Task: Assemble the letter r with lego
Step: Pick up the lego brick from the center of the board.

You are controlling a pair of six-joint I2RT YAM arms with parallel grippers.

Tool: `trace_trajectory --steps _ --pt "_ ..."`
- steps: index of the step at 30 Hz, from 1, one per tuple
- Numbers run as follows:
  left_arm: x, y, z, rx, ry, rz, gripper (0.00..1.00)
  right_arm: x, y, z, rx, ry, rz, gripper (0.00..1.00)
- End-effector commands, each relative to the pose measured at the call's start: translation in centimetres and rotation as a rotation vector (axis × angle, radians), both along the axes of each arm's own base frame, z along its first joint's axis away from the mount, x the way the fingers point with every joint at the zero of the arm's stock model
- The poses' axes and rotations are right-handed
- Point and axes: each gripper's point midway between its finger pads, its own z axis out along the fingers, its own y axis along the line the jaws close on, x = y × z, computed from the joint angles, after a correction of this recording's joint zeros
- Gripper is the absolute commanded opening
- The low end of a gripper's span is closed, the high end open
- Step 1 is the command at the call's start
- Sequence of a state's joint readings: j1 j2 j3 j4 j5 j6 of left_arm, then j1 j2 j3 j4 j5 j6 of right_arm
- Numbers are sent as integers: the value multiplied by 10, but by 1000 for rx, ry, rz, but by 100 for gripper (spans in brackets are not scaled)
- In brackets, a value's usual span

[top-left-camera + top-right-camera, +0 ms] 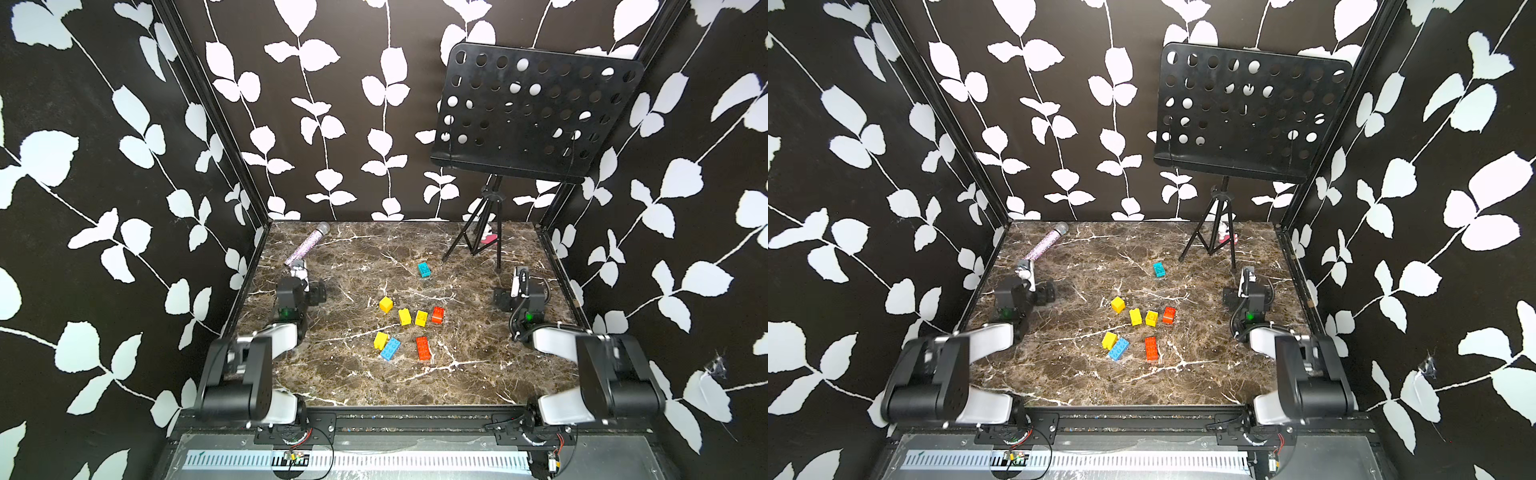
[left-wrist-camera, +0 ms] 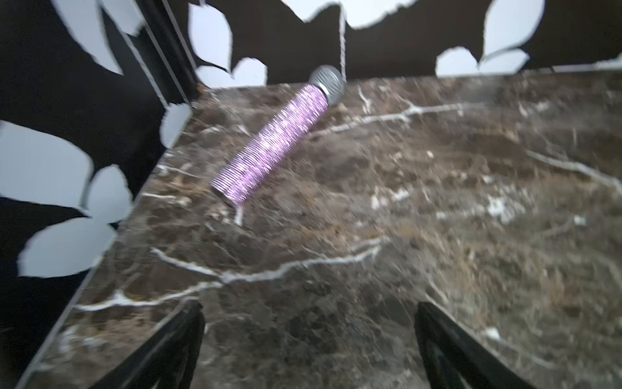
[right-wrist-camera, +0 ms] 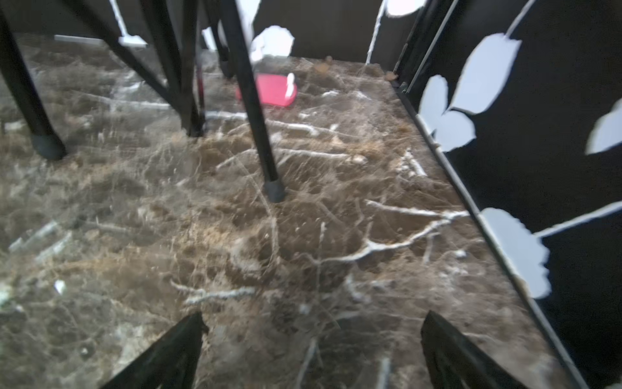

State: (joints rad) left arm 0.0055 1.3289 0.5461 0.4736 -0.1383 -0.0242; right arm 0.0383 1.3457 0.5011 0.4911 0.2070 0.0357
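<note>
The lego lies loose in the middle of the marble table (image 1: 332,382). In both top views I see several yellow bricks (image 1: 404,316) (image 1: 1135,316), a small red-orange brick (image 1: 437,314), a long red-orange brick (image 1: 423,348), a blue brick (image 1: 390,349) touching a yellow one (image 1: 380,340), and a teal brick (image 1: 424,270) farther back. None are joined. My left gripper (image 1: 299,270) (image 2: 309,310) stands open at the left edge, empty, well away from the bricks. At the right edge my right gripper (image 1: 519,277) (image 3: 314,318) is open and empty too. Neither wrist view shows a brick.
A glittery purple microphone (image 1: 306,245) (image 2: 272,148) lies at the back left, just beyond the left gripper. A black music stand (image 1: 536,112) on a tripod occupies the back right, one leg (image 3: 266,161) ahead of the right gripper. A red flat item (image 3: 272,91) lies behind it.
</note>
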Motion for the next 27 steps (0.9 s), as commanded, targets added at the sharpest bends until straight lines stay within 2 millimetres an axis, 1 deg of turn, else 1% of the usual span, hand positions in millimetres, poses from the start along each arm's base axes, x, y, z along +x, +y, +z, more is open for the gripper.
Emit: trace_trajectory --steps 1,2,3,4,5,6,7,8,10,11,12,13,14,15,16,18,20,22,24,27 --pt "-26 47 60 -120 -40 310 99 -15 -18 92 75 -111 -127 99" --pt "-29 48 77 -153 -74 299 99 -26 -20 113 117 -141 -143 99" --pt "-30 41 91 -176 -103 233 99 -38 -23 129 161 -181 -161 99" --pt "-32 32 103 -179 -128 174 99 -48 -27 139 198 -223 -180 99" --pt "-35 18 113 -190 -145 92 99 -58 -29 149 242 -285 -191 99" --pt "-38 4 123 -201 -160 12 99 -66 -26 159 278 -339 -176 99" --pt "-41 -6 128 -208 -167 -41 99 -71 -19 164 304 -359 -134 99" --pt "-47 -16 132 -229 -163 -85 99 -75 -4 171 339 -361 -55 99" --pt "-54 -31 134 -243 -154 -129 97 -75 17 171 403 -280 38 99" --pt "-58 -41 132 -232 -145 -151 96 -71 28 163 426 -186 79 99" --pt "-61 -55 132 -207 -139 -187 95 -67 39 152 433 -88 117 99" --pt "-63 -67 130 -184 -125 -216 95 -64 48 143 424 -11 136 99" --pt "-65 -83 125 -153 -101 -249 95 -62 59 129 399 80 159 99" --pt "-68 -100 120 -117 -73 -288 95 -60 70 117 369 156 184 99" --pt "-70 -114 115 -85 -49 -321 94 -59 79 110 344 206 201 99" --pt "-76 -140 97 -42 23 -366 92 -60 106 94 297 300 267 98" --pt "-82 -155 80 -92 76 -384 91 -63 130 83 253 362 321 97" --pt "-90 -164 64 -184 109 -395 88 -70 153 72 239 424 386 92" --pt "-100 -164 53 -272 109 -380 87 -80 180 59 230 494 461 83" --pt "-115 -158 40 -333 108 -353 85 -97 214 39 188 550 535 78"
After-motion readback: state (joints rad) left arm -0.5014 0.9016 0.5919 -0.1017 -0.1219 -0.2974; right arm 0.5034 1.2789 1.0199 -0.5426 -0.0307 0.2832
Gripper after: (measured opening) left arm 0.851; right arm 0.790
